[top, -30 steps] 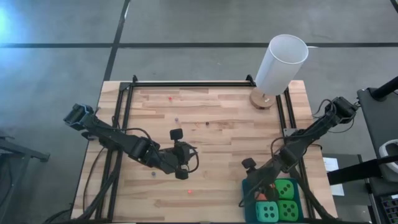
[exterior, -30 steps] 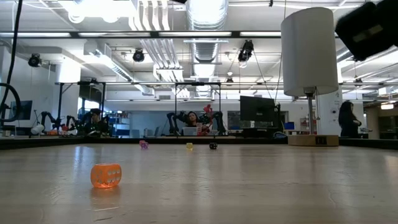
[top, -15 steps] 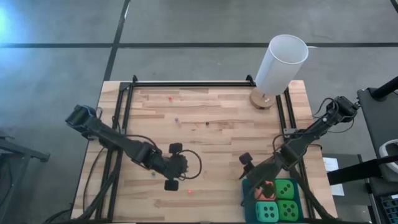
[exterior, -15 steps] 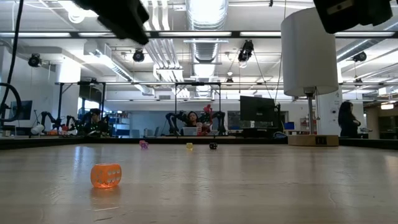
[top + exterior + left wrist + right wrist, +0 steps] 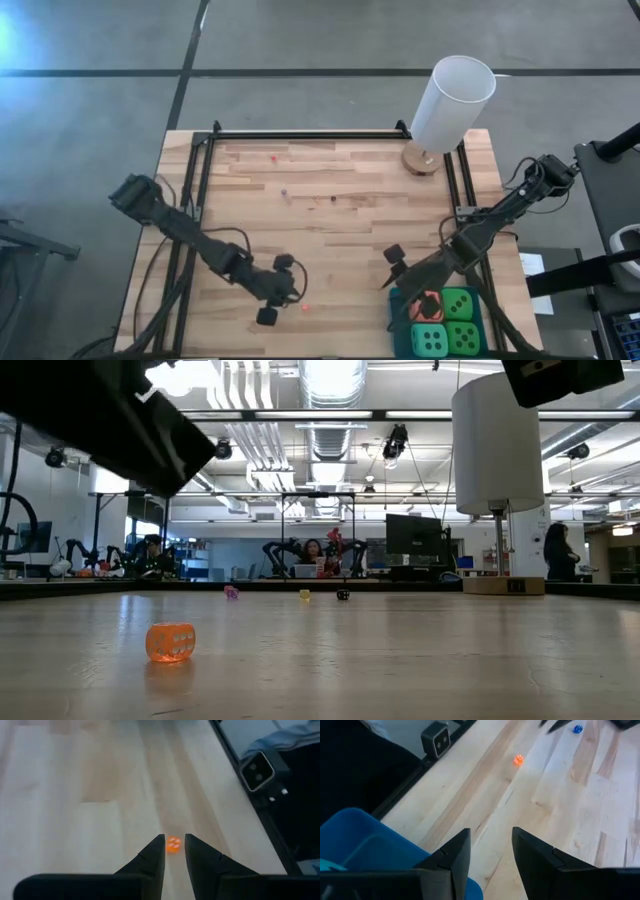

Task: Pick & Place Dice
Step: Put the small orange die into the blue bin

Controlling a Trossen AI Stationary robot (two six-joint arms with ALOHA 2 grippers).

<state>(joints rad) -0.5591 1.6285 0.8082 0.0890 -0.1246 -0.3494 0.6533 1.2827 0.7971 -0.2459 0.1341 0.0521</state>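
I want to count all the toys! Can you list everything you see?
green dice: two, in the blue bin
turquoise die: one, in the bin
orange-red die: one, in the bin
blue bin: one, near right corner
small orange die: one, on the table
tiny dice: three, pink, yellow, black, far side
white cylinder: one, far right corner
table: one, light wood
left pincer: open, aimed at the small orange die
right pincer: open, by the bin

No readable text or label seems visible anywhere.
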